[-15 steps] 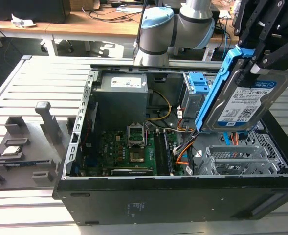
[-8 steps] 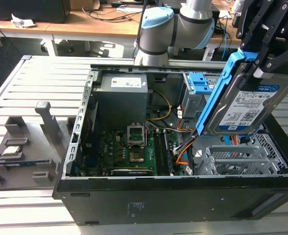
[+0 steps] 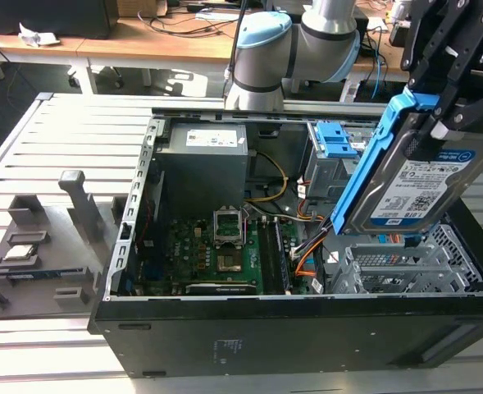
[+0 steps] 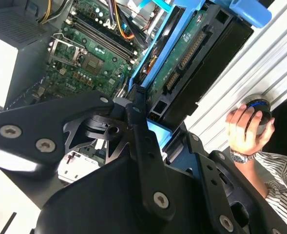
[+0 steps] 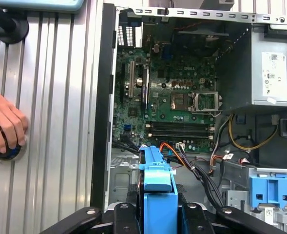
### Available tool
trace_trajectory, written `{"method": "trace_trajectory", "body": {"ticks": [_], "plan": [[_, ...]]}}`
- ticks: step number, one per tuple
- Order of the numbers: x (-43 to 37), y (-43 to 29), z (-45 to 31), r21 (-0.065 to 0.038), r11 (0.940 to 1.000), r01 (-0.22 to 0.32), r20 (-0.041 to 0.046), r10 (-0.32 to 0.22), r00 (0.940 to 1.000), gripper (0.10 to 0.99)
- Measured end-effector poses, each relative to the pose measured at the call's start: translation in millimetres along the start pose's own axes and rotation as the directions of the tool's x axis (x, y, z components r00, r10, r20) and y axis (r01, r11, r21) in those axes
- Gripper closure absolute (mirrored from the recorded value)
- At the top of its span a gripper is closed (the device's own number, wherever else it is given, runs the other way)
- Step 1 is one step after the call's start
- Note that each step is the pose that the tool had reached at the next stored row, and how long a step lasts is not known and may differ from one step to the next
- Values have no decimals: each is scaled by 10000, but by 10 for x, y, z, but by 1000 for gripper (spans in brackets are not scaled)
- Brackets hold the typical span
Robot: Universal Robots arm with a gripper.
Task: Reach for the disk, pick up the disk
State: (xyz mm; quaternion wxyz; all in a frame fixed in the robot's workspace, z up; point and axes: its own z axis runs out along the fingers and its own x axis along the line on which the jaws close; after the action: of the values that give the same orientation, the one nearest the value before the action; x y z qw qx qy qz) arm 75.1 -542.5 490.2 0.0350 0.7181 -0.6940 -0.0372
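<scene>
Disk [image 3: 426, 176] held aloft at the exterior view's right, tilted, labelled face sideways, blue bracket [image 3: 364, 168] along its edge, raised clear above the open computer case [image 3: 290, 328]. End effector [image 3: 438, 74] clamped narrow on the disk from above, black fingers [image 3: 426, 45] pressed against the bracket.

Across the exterior view from its left: grey fixture tray [image 3: 40, 246] lay on the slatted metal surface [image 3: 77, 139], a small square chip [image 3: 20, 253] seated in it. Next, the case, side panel off, green motherboard [image 3: 216, 254] inside, grey power supply box [image 3: 204, 168] behind it. Further toward the exterior view's right, a blue latch pair [image 3: 339, 141] mounted at the drive bay, orange and black cables [image 3: 307, 250] below, then metal drive cage [image 3: 405, 267] under the raised disk.

In the second wrist view, disk's underside [image 4: 182, 63] seen gripped, circuit board facing out. A person's hand [image 4: 245, 129] rested on a round dark object [image 4: 260, 109] on the surface, well apart from the case. Same hand [image 5: 4, 124] seen in the first wrist view, beside the case, with the bracket's blue end [image 5: 158, 175] between the gripper's fingers.
</scene>
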Motion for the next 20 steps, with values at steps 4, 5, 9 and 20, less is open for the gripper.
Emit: {"method": "trace_trajectory", "body": {"ticks": [4, 5, 9, 20], "plan": [[67, 3, 0, 0, 10000, -1, 0, 1, 10000, 722], [87, 3, 0, 0, 10000, 0, 0, 0, 10000, 722], [134, 5, 0, 0, 10000, 0, 0, 0, 10000, 722], [322, 11, 0, 0, 10000, 0, 0, 0, 10000, 722]]}}
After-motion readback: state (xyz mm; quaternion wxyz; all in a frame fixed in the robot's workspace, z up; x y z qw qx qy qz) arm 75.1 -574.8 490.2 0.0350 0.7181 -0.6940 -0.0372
